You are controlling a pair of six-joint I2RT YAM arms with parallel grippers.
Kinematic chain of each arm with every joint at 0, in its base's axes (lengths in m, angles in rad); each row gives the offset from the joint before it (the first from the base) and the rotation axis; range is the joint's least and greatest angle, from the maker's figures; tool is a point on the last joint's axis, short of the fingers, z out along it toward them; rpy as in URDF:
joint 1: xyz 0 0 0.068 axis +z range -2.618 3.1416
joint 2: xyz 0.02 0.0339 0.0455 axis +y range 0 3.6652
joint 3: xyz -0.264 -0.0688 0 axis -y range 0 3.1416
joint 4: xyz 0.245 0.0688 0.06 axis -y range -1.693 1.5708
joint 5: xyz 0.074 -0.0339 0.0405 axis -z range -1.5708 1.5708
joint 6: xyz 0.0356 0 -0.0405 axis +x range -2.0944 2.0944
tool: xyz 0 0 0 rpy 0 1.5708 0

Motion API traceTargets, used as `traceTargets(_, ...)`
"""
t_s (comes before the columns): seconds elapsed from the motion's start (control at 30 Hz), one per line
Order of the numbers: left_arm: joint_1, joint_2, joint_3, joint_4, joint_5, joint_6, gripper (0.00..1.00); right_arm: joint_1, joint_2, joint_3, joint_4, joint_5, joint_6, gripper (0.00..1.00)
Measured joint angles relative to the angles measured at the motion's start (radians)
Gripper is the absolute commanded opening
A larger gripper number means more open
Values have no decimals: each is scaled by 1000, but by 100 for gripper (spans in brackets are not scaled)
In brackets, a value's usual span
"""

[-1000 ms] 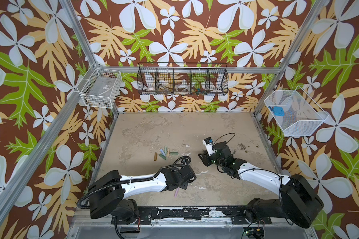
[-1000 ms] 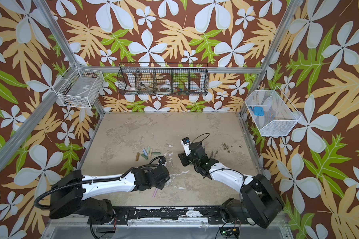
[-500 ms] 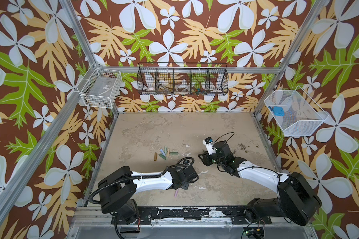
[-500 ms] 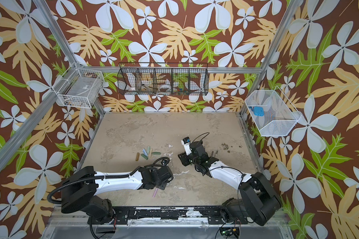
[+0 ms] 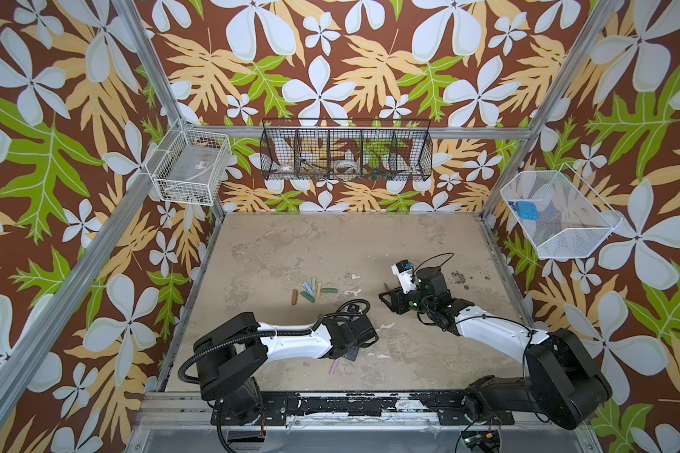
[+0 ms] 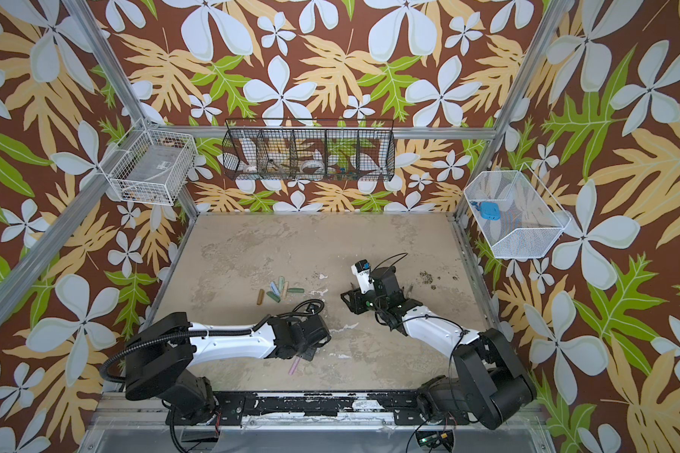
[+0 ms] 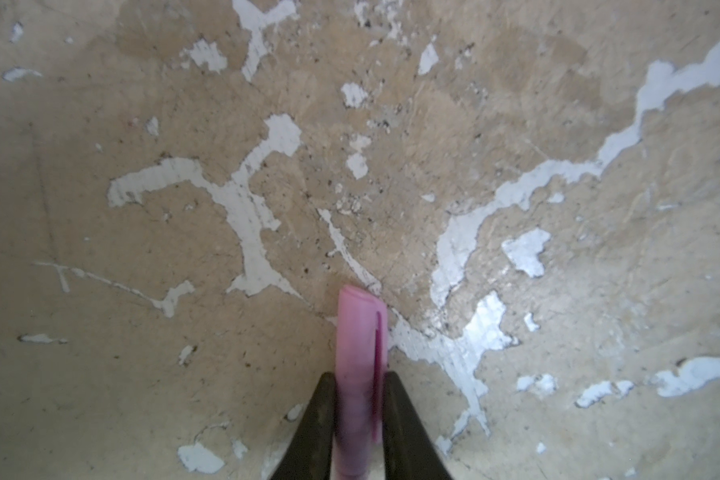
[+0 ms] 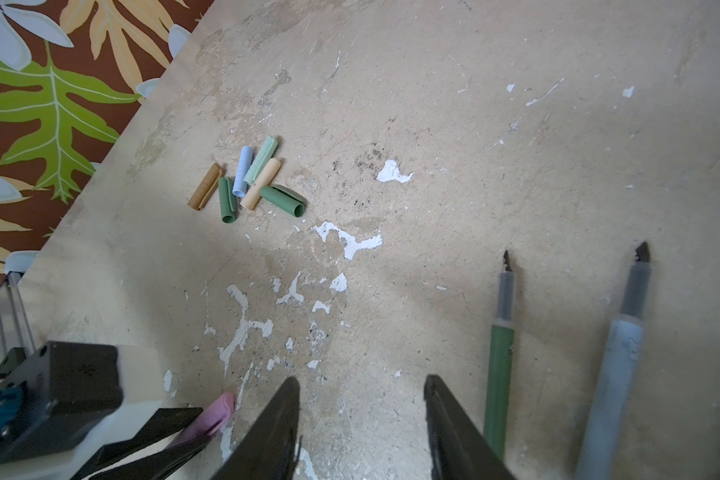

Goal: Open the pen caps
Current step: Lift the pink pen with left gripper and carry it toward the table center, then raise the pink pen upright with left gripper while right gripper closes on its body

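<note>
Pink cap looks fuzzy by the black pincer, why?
Left wrist view: the pink cap blurs toward the left pincer, likely too close to the lens, while its far end and the table are sharp. Right wrist view: the other caps look crisp.

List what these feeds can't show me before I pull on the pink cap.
Rear of the pink cap, and any pen body inside: cut off by the left wrist view's edge and blurred; in sight but too small in both top views.
Rear ends of the green pen and grey pen: cut off by the right wrist view's edge.
Contents of the black basket: too small in both top views.
</note>
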Motion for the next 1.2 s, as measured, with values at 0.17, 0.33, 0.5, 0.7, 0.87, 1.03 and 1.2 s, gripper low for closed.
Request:
traceTargets(0.17, 19, -9, -10, 5, 3, -5, 18, -19, 32, -2, 2, -30, 23, 49)
traceTargets(0.33, 38, -39, -32, 29, 1, -6, 13, -21, 58, 2, 2, -54, 40, 49)
traceTargets(0.5, 69, -69, -61, 54, 29, 2, 10, -24, 60, 2, 5, -66, 42, 49)
traceTargets(0.7, 124, -145, -69, 72, 60, 20, 8, -24, 51, -1, 16, -73, 42, 49)
traceTargets(0.87, 162, -227, -59, 90, 84, 41, 6, -24, 31, -14, 37, -88, 42, 49)
traceTargets(1.03, 237, -306, -43, 135, 118, 56, 5, -24, -23, -50, 87, -127, 41, 49)
traceTargets(1.2, 370, -343, -19, 208, 172, 71, 5, -24, -80, -103, 190, -223, 43, 49)
